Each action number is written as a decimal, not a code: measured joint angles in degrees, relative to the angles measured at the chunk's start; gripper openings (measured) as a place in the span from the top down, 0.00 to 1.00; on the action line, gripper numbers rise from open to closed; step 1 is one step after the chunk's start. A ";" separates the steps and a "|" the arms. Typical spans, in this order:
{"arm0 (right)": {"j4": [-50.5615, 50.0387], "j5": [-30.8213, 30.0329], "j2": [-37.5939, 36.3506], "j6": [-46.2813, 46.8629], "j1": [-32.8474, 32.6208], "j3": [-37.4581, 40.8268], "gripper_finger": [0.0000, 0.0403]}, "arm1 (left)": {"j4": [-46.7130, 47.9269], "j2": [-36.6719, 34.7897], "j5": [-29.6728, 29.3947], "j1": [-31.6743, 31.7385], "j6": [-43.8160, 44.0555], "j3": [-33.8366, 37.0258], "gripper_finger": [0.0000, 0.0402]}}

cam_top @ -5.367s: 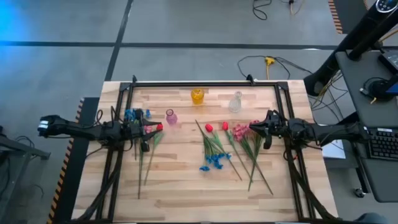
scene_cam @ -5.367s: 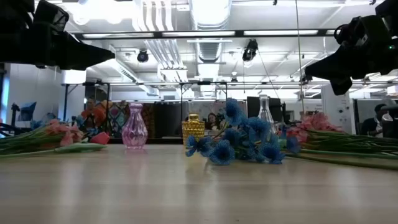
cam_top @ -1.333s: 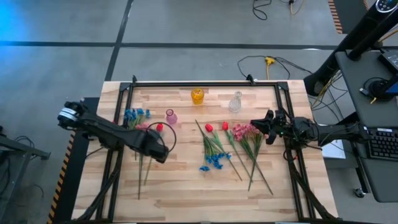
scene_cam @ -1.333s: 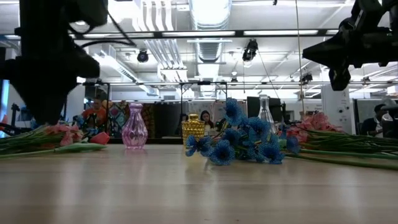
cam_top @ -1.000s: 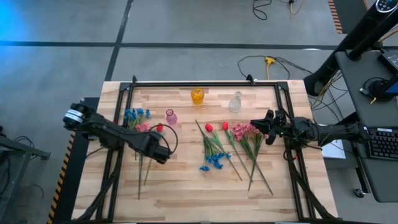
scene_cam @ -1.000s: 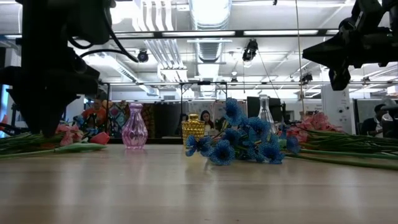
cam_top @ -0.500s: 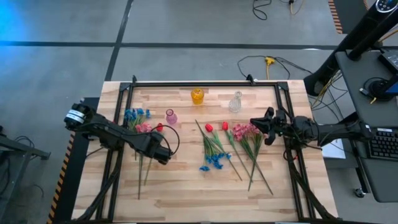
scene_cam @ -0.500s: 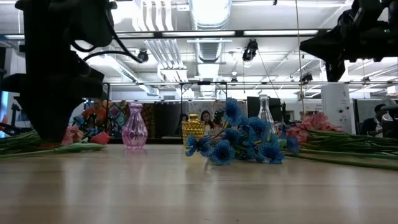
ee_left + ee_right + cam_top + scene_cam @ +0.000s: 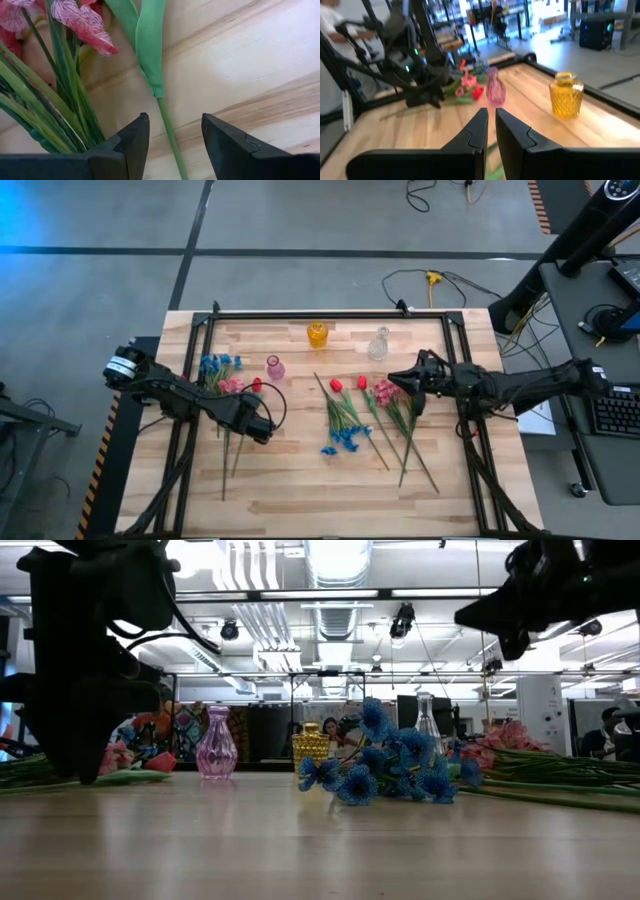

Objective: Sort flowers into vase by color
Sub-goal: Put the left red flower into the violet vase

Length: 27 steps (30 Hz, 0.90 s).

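Left gripper (image 9: 171, 140) low over the tabletop (image 9: 290, 490) near its left edge, fingers spread astride a green stem (image 9: 169, 127), pink blooms (image 9: 82, 22) just beyond, right gripper (image 9: 397, 380) raised above the pink flowers (image 9: 386, 391) right of centre, fingers nearly together, empty, pink vase (image 9: 495, 91) farther back.

Bright overhead ceiling lights (image 9: 335, 560) glare; arms backlit black; right wrist view blurred; shadows soft.

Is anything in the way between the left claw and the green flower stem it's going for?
Nothing visible. The left gripper is open just over the wood, and a single green stem already runs between its fingers. The bunch of other stems lies beside one finger, not across the gap.
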State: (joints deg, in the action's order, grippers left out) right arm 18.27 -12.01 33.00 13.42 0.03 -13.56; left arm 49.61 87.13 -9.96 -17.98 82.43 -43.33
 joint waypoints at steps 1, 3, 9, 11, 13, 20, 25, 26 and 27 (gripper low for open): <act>-0.25 0.00 0.45 -0.29 0.00 -0.17 0.93 | 0.02 0.00 -0.06 0.00 0.00 0.00 0.59; -0.26 0.00 1.01 -0.92 -0.02 -0.64 0.93 | -0.01 0.00 -0.74 0.00 -0.02 0.21 0.59; -1.85 0.02 1.69 -3.00 -0.02 -2.79 0.93 | -1.39 0.00 -1.55 0.00 -0.01 1.94 0.63; -3.61 0.02 1.61 -3.02 0.00 -3.94 0.93 | -3.04 -0.02 -1.64 0.00 0.04 2.63 0.66; -6.03 0.02 1.61 -3.00 -0.02 -5.15 0.93 | -4.28 -0.17 -1.89 -0.02 0.07 3.22 0.69; -10.45 0.48 1.70 -2.98 -0.02 -7.61 0.93 | -5.31 -0.11 -2.37 -0.03 -0.35 3.17 0.86; -11.04 0.48 1.68 -2.99 -0.02 -7.85 0.93 | -5.73 -0.07 -2.78 -0.04 -0.37 3.15 0.99; -11.12 0.48 1.68 -3.02 -0.02 -7.83 0.93 | -5.71 -0.07 -2.83 -0.04 -0.41 3.16 0.99; -11.14 0.48 1.68 -3.02 -0.02 -7.85 0.93 | -5.71 -0.07 -2.86 -0.03 -0.49 3.17 0.99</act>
State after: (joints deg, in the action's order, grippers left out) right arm 7.13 -11.53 34.68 10.39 0.01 -21.41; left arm 43.90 87.07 -12.82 -18.00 81.95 -40.16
